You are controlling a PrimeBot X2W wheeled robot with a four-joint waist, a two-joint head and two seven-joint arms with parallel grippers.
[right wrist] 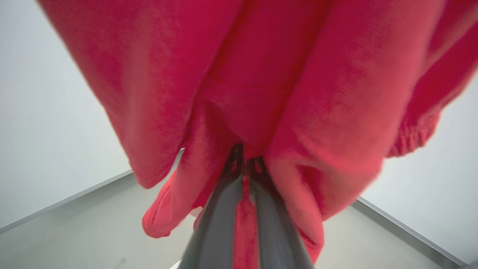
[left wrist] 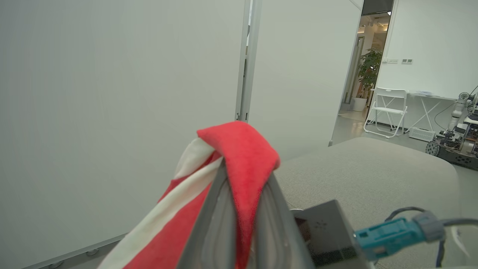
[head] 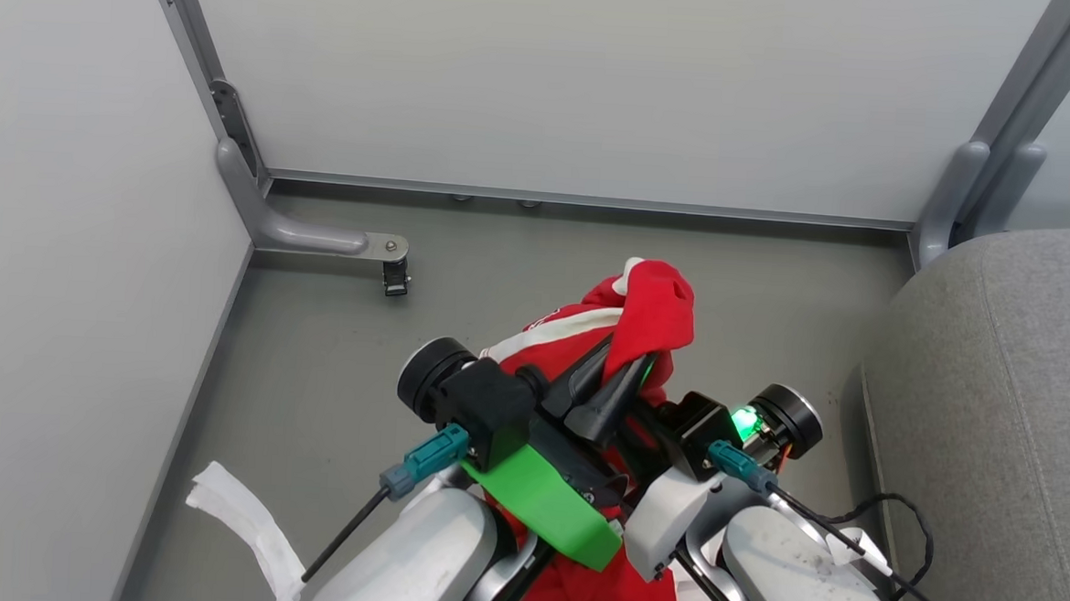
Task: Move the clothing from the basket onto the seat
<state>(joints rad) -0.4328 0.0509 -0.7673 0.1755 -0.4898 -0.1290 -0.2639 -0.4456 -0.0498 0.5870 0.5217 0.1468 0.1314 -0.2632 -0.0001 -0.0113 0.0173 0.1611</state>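
Observation:
The clothing [head: 649, 311], bright red with white trim, is lifted off the grey floor between my two arms. My left gripper [head: 631, 353] is shut on a fold of it, and in the left wrist view the red and white fabric [left wrist: 244, 157] drapes over the closed left gripper [left wrist: 246, 170]. My right gripper [right wrist: 244, 160] is also shut on the red clothing [right wrist: 261, 74], which hangs around its fingers. The grey seat [head: 996, 407] lies to the right of both arms, its wide top [left wrist: 373, 175] beyond the left gripper. The basket is out of view.
Pale partition walls [head: 556, 82] close off the back and left, with a metal foot and caster [head: 394, 275] on the floor. A white sheet strip [head: 240, 514] lies at the lower left. A folding chair [left wrist: 386, 110] and another robot [left wrist: 457, 138] stand far off.

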